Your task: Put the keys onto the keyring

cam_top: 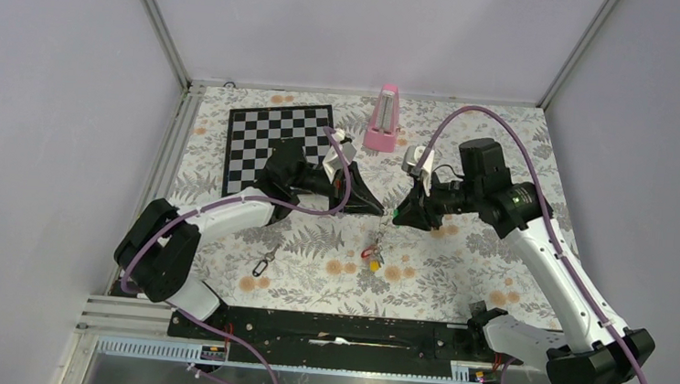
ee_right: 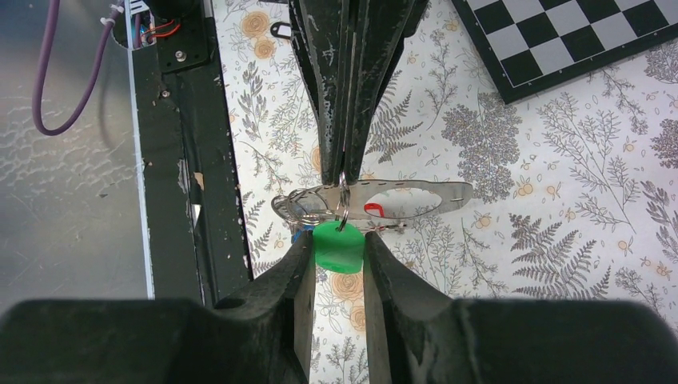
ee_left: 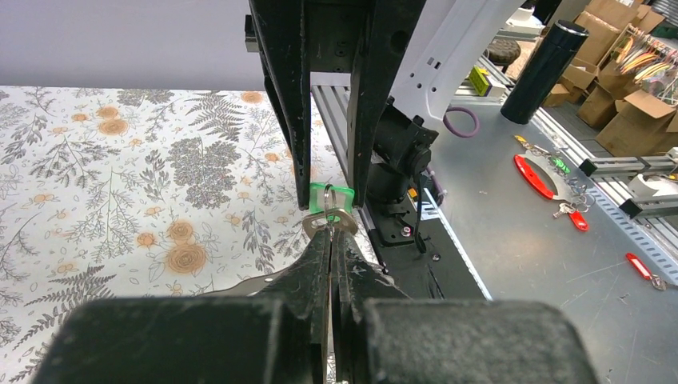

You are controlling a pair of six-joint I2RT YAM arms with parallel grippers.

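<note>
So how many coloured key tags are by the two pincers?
3. A green oval plastic key tag is pinched in the right pincer. A red tag and a yellow tag are close beside it. More may be hidden.

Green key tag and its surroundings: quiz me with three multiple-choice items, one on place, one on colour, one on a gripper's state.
1. Where is the green tag? A hanging free; B between the fingers of the right gripper; C dropped out of view.
2. The metronome is: A pink; B blue; C black.
3. The left gripper is: A wide open; B out of view; C shut on the keyring.
Answers: 1 B, the right wrist view shows the fingers flanking it. 2 A, plain in the top view. 3 C, its fingers meet on the wire.
</note>
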